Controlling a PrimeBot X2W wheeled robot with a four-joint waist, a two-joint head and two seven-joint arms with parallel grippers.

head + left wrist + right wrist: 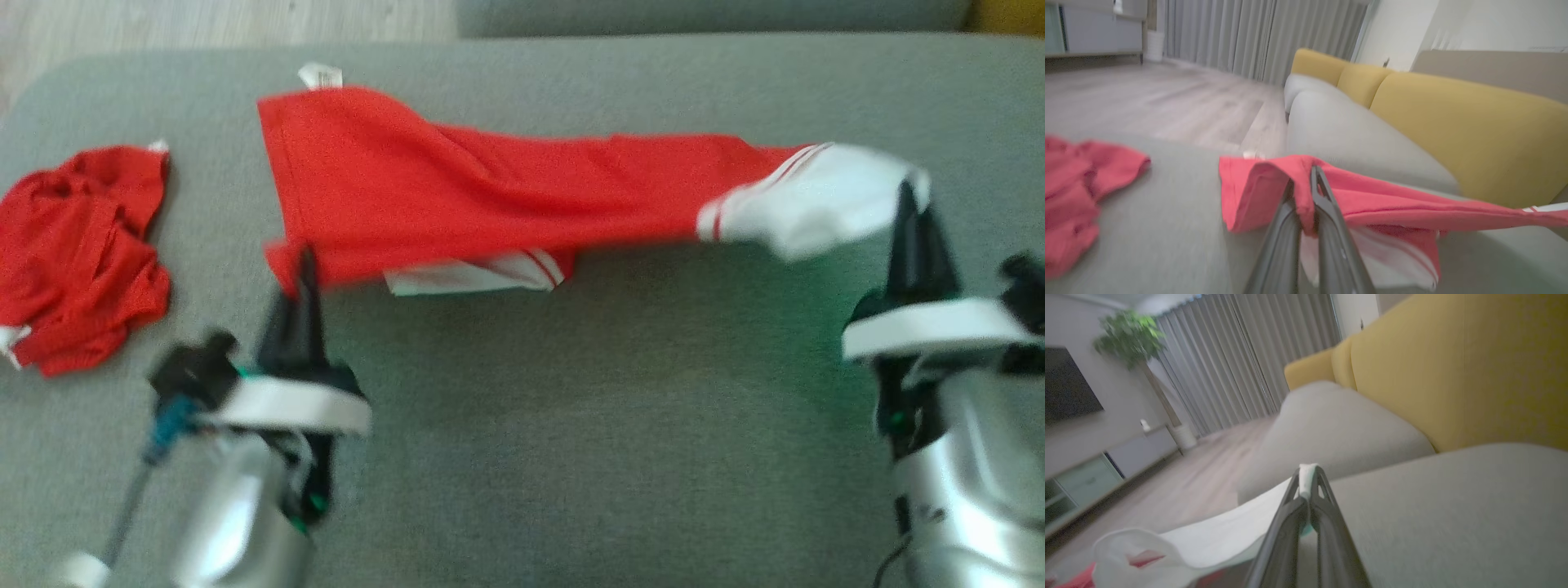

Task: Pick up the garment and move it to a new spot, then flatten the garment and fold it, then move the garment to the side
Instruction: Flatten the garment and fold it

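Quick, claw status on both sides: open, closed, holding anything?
Left claw: closed, pinching the near left corner of the red garment.
Right claw: closed, pinching the garment's white end.

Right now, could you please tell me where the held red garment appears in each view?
Head view: red garment stretched across upper middle, from left gripper to right gripper.
Left wrist view: red garment from centre to right edge, pinched at centre.
Right wrist view: its white sleeve at lower left, pinched at centre.
Shared landmark: yellow backrest.
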